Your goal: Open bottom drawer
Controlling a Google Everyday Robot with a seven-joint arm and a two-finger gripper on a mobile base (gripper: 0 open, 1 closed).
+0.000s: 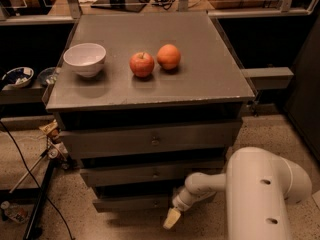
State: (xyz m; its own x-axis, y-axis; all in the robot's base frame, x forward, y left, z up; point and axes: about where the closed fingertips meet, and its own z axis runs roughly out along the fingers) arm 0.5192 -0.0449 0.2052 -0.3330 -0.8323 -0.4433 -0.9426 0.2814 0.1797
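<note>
A grey square-topped cabinet with three stacked drawers stands in the middle of the view, and everything else is placed from it. On its flat top, toward the left edge, sits a white round ceramic bowl. A red apple stands near the centre of the top, with a round orange fruit just beside it on the right, the two almost touching. In the cabinet's front, the tall grey top drawer front carries a small metal knob at its middle, and the narrower grey middle drawer front lies below it. Lowest of all, just above the speckled floor, is the bottom drawer, a thin flat grey front in deep shadow. Its knob cannot be made out, and its front looks pushed in under the drawer above. The robot's white rounded arm fills the space at the cabinet's lower right corner and reaches leftward. Its gripper, tan-tipped, hangs near the floor just in front of the right end of the bottom drawer, pointing down and left. Whether the gripper is open or closed cannot be told, and it holds nothing that shows. To the left of the cabinet, a black cable runs across the floor, and a small blue-patterned dish rests on a dark shelf at about the height of the top.
</note>
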